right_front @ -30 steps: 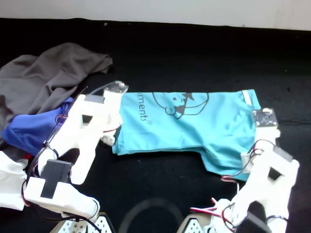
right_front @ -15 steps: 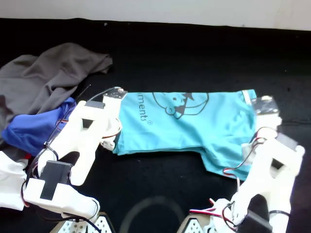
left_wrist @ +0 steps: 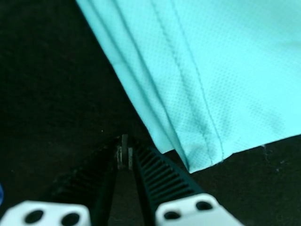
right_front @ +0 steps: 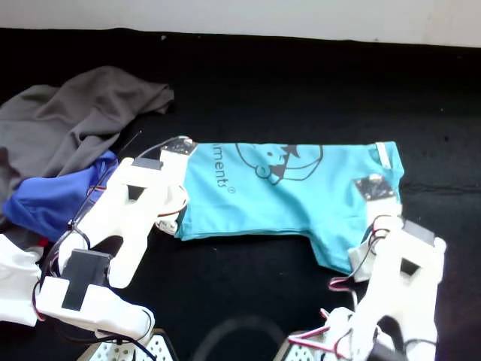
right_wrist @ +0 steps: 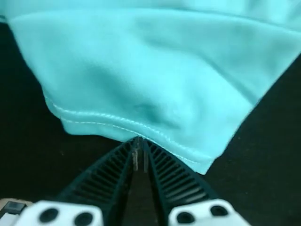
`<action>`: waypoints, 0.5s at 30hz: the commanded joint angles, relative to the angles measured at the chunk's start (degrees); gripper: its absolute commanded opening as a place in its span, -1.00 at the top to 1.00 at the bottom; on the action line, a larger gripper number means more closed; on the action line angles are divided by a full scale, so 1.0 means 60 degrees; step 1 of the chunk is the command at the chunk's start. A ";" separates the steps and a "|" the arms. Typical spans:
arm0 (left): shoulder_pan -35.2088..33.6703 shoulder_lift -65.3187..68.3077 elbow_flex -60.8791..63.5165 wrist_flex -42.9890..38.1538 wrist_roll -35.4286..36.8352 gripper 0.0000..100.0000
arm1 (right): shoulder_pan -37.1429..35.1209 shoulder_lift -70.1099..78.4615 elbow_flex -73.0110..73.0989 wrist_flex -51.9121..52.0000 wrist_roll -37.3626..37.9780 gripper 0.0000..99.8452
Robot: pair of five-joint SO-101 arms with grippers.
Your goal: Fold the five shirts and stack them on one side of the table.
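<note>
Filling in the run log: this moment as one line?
turquoise shirt partly folded on table | left pincer shut, off its hem corner | right pincer shut, tips at hem edge | grey shirt, blue shirt heaped aside

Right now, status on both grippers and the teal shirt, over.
Left gripper shut, just off teal shirt hem corner. Right gripper shut at its hem edge. Grey shirt, blue shirt heaped by left arm, clear.

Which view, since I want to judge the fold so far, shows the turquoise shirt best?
The high view: the turquoise shirt shows end to end, flat on the black table, print up. The left wrist view shows a stitched corner of it; the right wrist view, a hemmed edge.
</note>
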 commanded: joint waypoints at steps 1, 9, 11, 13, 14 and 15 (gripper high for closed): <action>0.0139 0.0081 0.0081 -0.0103 -0.0015 0.98 | -0.0095 -0.1648 -0.0520 0.0476 0.0205 0.96; 0.0095 0.0095 0.0081 -0.0103 -0.0015 0.98 | -0.0769 -0.3582 0.0667 0.2264 0.3326 0.52; 0.0095 0.0095 0.0081 -0.0103 0.0000 0.98 | -0.0769 -0.3597 0.1223 0.1736 0.3883 0.57; 0.0095 0.0110 0.0095 -0.0103 0.0000 0.98 | -0.0755 -0.3597 0.1722 0.1209 0.4103 0.60; 0.0095 0.0110 0.0095 -0.0103 0.0000 0.98 | -0.0755 -0.3597 0.1927 0.1033 0.4161 0.61; 0.0095 0.0110 0.0095 -0.0103 0.0000 0.98 | -0.0755 -0.3597 0.2073 0.0886 0.4234 0.61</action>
